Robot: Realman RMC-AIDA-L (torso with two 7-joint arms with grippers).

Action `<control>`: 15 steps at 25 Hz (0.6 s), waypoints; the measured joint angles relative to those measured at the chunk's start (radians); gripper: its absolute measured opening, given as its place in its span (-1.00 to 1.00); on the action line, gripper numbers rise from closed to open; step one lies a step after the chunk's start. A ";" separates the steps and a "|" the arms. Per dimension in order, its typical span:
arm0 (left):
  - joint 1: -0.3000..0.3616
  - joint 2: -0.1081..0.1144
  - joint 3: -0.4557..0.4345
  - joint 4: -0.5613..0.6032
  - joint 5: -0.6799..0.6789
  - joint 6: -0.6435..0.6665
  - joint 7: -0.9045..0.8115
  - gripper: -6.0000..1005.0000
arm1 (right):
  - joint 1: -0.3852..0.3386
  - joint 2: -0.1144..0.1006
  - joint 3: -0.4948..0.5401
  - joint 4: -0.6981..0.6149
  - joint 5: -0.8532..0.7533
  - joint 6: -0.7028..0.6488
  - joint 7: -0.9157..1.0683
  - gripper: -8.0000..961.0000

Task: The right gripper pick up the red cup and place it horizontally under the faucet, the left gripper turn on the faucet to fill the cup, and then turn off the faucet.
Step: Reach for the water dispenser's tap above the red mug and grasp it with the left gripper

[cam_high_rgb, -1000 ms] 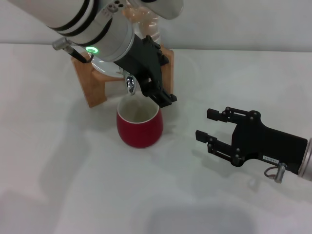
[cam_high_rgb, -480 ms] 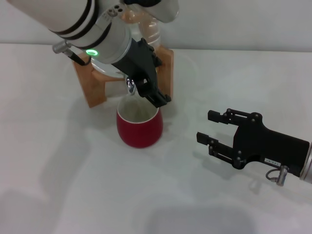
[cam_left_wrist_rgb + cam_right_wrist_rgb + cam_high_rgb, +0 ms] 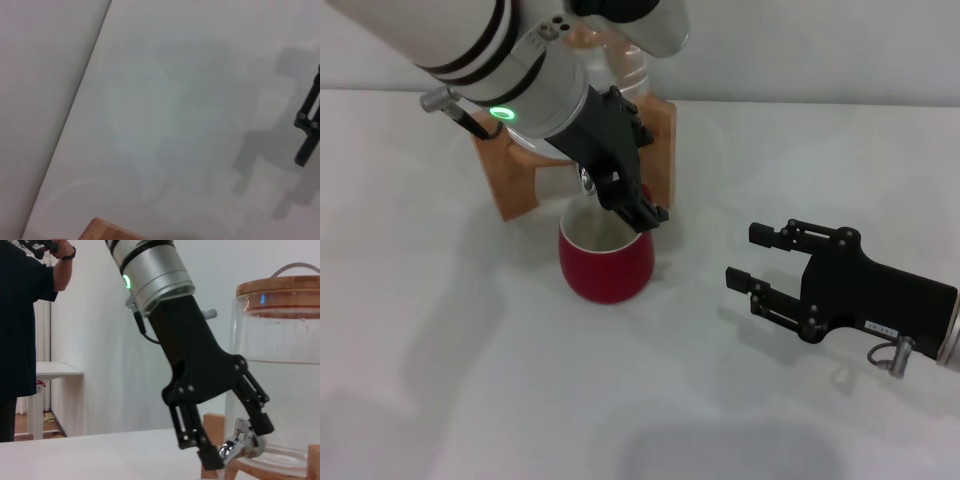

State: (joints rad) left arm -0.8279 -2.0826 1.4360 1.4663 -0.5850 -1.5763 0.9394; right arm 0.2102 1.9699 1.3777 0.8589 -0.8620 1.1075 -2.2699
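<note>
Now left gripper [image 3: 235, 445] open astride faucet [image 3: 239, 444], right gripper [image 3: 745, 258] open, idle.

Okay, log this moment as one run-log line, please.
phase: faucet operation | left gripper: open, straddling faucet | red cup: upright beneath spout | right gripper: open, empty, parked beside cup

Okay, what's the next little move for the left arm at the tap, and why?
Probably close the left gripper on the faucet lever: its open fingers straddle it, and the red cup stands upright below. The right gripper rests open, apart.
</note>
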 joint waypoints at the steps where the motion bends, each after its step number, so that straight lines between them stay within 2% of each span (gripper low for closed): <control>1: 0.001 0.000 0.000 0.007 0.000 -0.005 -0.001 0.77 | 0.000 0.001 0.003 0.000 0.000 0.000 0.000 0.11; 10: 0.026 -0.001 0.001 0.060 0.003 -0.041 -0.003 0.77 | -0.001 0.004 0.006 0.000 0.000 0.000 0.000 0.11; 15: 0.027 -0.002 0.000 0.065 0.004 -0.014 -0.007 0.77 | -0.001 0.004 0.006 0.000 0.000 0.000 0.000 0.11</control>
State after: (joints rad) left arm -0.8008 -2.0842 1.4362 1.5309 -0.5809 -1.5907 0.9325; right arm 0.2090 1.9742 1.3836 0.8589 -0.8621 1.1075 -2.2702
